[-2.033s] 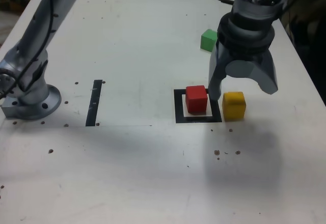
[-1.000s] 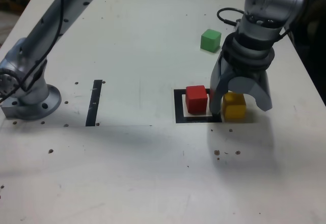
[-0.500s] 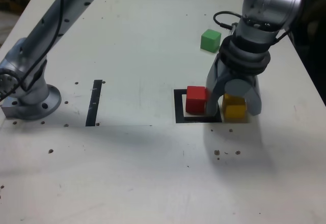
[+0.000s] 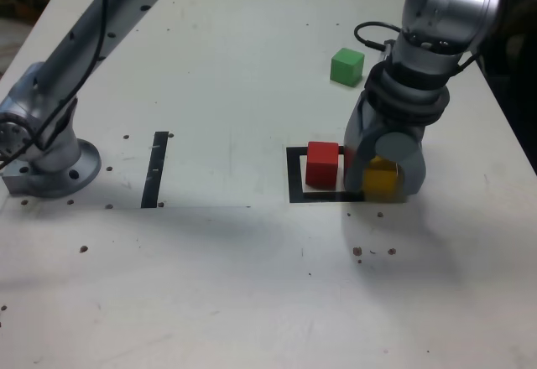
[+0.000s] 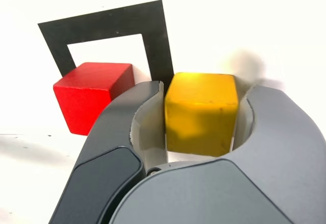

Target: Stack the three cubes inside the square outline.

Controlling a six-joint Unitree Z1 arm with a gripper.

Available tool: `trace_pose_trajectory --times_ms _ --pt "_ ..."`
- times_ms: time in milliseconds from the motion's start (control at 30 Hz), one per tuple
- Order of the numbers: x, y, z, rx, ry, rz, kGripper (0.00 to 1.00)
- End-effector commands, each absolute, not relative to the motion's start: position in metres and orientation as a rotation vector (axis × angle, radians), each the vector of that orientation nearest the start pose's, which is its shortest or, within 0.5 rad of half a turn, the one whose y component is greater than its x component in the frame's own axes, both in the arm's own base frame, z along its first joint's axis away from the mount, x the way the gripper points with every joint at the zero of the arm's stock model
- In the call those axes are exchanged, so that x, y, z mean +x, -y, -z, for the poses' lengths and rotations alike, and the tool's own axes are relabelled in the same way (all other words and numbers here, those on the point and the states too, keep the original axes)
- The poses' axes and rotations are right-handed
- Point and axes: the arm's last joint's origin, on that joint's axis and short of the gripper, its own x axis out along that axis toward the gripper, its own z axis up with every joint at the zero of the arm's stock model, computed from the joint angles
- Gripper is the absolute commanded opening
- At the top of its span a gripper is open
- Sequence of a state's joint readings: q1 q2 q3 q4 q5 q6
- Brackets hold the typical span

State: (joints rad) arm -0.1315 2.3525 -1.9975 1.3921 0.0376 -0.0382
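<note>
Fingers (image 5: 201,119) closely flank the yellow cube (image 5: 201,114) beside the square outline's (image 4: 296,186) edge on the desk (image 4: 210,302), and should grip evenly, then lift straight up, clearing the red cube (image 4: 322,164).

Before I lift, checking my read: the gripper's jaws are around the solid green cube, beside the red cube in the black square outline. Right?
Not green: the wrist view shows the jaws around the solid yellow cube. The rest stands.
</note>
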Motion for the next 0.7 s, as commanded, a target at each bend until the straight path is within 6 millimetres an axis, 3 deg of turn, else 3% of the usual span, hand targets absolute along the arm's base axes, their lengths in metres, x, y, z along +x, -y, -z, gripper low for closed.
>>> trace_pose_trajectory --times_ms 0,233,500,667 --pt "0.449 0.058 -0.211 0.117 -1.735 0.038 0.42" --pt "0.452 0.062 -0.227 0.141 -1.681 0.027 0.30" --pt "0.450 0.069 -0.255 0.180 -1.613 0.008 0.29" --pt "0.432 0.069 -0.287 0.214 -1.610 -0.005 0.30"
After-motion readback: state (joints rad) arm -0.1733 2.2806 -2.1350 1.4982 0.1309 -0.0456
